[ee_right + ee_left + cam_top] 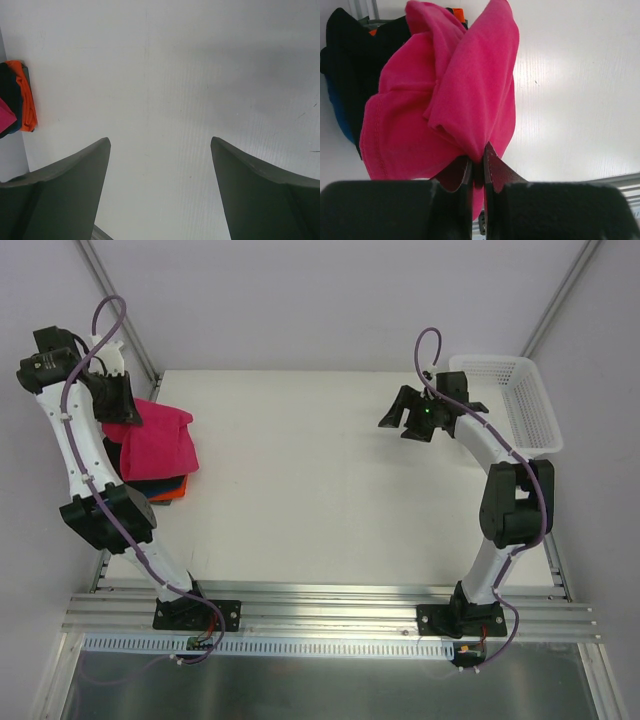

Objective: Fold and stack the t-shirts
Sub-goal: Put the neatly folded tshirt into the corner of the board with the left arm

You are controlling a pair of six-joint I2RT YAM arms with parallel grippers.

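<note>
The crimson-pink t-shirt [160, 440] hangs bunched over the stack at the table's left edge. My left gripper [118, 405] is shut on a fold of it; in the left wrist view the pink t-shirt [445, 95] is pinched between the jaws of the left gripper [479, 160]. Under it lie the orange t-shirt [172, 492], a black t-shirt [350, 65] and a blue t-shirt [337, 117]. My right gripper [408, 422] is open and empty above the back right of the table; in its own view the right gripper [160, 145] shows wide-apart fingers over bare table.
A white plastic mesh basket [510, 400] stands at the back right corner, beside the right arm. The white table [320, 500] ends at an aluminium rail in front. The shirt stack shows at the left edge of the right wrist view [20, 100].
</note>
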